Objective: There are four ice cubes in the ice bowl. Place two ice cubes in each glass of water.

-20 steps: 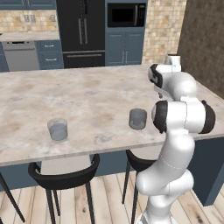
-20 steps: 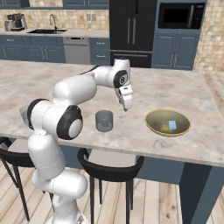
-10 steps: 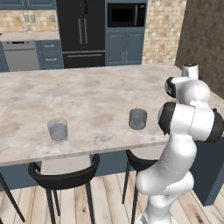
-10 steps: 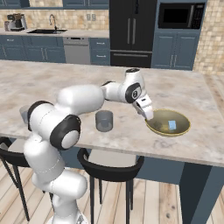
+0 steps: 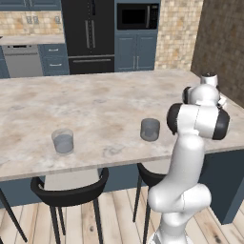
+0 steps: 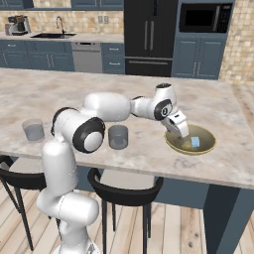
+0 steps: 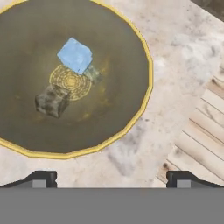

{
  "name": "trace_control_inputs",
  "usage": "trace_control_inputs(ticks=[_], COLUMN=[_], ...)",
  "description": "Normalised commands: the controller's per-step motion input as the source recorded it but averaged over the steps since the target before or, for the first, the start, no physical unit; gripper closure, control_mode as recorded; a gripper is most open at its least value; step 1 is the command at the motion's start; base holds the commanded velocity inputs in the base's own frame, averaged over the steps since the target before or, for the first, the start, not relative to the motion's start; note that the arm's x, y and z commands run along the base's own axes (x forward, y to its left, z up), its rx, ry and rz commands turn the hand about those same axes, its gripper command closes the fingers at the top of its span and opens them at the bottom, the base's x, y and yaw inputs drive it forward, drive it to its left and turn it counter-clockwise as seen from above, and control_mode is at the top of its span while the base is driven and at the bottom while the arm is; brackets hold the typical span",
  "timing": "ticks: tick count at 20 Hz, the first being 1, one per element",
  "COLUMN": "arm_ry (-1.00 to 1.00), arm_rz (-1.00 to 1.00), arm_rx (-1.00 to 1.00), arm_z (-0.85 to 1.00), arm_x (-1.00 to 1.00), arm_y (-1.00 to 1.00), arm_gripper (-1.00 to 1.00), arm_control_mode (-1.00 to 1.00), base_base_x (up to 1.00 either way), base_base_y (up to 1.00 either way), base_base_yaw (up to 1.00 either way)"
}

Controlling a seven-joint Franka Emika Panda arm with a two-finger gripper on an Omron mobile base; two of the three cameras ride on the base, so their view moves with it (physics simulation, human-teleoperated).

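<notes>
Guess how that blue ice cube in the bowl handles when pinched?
Probably slippery: the ice cube looks smooth and glossy. Likely light, being tiny beside the ice bowl. If nudged, it would probably slide on the bowl's curved inside rather than roll.

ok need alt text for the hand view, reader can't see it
Looking down into the olive-gold ice bowl, which holds one pale blue ice cube near its centre and a second, murky brownish cube beside it. The open hand shows its two dark fingertips at the bottom edge, over the marble counter beside the bowl, with wooden floor at right.
</notes>
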Motion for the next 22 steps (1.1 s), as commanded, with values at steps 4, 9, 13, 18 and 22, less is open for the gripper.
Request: trace_control_inputs(ticks=[4, 9, 13, 18, 22], arm_ry=[0.11, 0.07, 0.07, 0.04, -0.02], arm_rz=[0.02, 0.0, 0.0, 0.0, 0.0], arm_rx=[0.0, 0.03, 0.03, 0.09, 0.12], arm_z=[-0.27, -0.31, -0.57, -0.61, -0.19], arm_x=[0.64, 0.3, 0.03, 0.02, 0.15], arm_y=[-0.23, 0.01, 0.0, 0.0, -0.01], arm_gripper=[-1.0, -1.0, -1.0, -1.0, -1.0], arm_control_mode=[-1.0, -1.0, -1.0, -1.0, -1.0], base_base_x=[0.0, 0.0, 0.0, 0.0, 0.0], base_base_y=[0.0, 0.0, 0.0, 0.0, 0.0], base_base_yaw=[0.0, 0.0, 0.0, 0.0, 0.0])
